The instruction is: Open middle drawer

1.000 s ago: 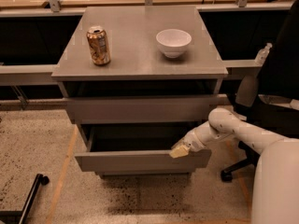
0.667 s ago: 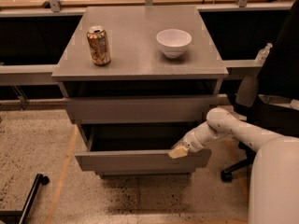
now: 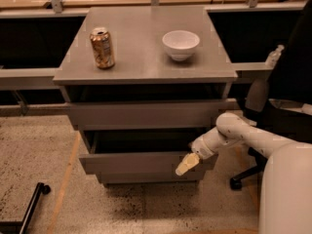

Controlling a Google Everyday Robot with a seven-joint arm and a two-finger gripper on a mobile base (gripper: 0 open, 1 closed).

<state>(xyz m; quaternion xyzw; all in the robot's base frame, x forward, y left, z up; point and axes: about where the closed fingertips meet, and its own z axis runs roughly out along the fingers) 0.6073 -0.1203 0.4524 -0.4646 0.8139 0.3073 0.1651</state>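
One white arm [image 3: 243,135] reaches in from the robot's body at the lower right and angles down and left toward the cabinet front. Its gripper [image 3: 187,164], tipped in pale yellow, sits against the front panel of the middle drawer [image 3: 131,162], near the panel's right end and just below its top edge. Whether the gripper is open, closed or clamped on the panel cannot be told.

On the speckled floor [image 3: 39,150] at the lower left lies a black bar [image 3: 30,204] with a small wheel.

The middle drawer is the second of three grey fronts and stands partly pulled out, with a dark gap showing its inside behind the panel. The bottom drawer [image 3: 146,177] shows as a narrow strip just beneath it, set further back. The top drawer [image 3: 146,114] is above, under the cabinet top [image 3: 141,57].

On that top stand a can [image 3: 102,48] at the left, upright, and a white bowl [image 3: 180,44] at the right, well apart from it.

To the right of the cabinet is a dark office chair [image 3: 292,96], and beyond it a clear bottle [image 3: 273,57] stands on a grey ledge.
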